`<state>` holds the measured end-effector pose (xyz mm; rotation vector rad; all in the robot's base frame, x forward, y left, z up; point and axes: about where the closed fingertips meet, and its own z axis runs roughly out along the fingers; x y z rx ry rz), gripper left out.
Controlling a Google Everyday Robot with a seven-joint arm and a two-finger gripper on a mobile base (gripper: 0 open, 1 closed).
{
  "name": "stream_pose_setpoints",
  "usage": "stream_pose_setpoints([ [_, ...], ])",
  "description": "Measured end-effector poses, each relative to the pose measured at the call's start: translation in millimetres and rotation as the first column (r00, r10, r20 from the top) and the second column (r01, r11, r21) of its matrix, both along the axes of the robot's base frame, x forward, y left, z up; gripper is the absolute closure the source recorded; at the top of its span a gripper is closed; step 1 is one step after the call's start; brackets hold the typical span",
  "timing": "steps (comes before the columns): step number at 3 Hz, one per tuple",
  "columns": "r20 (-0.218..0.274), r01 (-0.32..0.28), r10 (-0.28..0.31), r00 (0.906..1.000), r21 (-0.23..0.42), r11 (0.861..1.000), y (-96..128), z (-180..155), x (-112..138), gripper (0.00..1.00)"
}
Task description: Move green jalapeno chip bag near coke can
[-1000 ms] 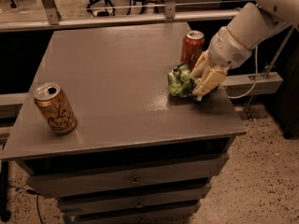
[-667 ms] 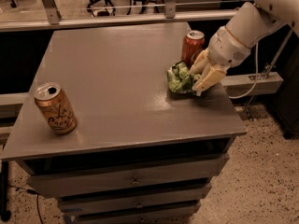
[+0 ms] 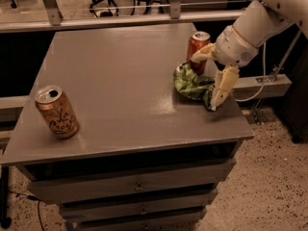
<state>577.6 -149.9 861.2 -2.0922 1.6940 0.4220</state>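
The green jalapeno chip bag [image 3: 189, 83] lies crumpled on the grey table [image 3: 115, 81] near its right edge. It sits right in front of the coke can [image 3: 198, 49], which stands upright, and touches or nearly touches it. My gripper [image 3: 204, 83] is at the bag's right side and open. One pale finger [image 3: 202, 55] reaches toward the can above the bag. The other finger [image 3: 221, 86] points down to the tabletop just right of the bag. The bag rests on the table between them.
A tan-gold can [image 3: 57, 111] stands near the table's front left corner. Drawers [image 3: 137, 186] sit under the tabletop. A metal rail [image 3: 120, 20] runs behind the table, with office chairs beyond it. The table's right edge is just past my gripper.
My fingers were together on the bag; now they are spread apart, and the bag lies on the table by the coke can. The arm has shifted slightly.
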Motion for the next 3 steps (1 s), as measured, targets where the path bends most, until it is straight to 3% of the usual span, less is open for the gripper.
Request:
stream_pose_setpoints([
  [2,0.017,0.009,-0.010,0.9998,0.012,1.000,-3,9,-14,0.00],
  [3,0.022,0.025,-0.025,0.9994,0.027,0.999,-9,19,-42,0.00],
])
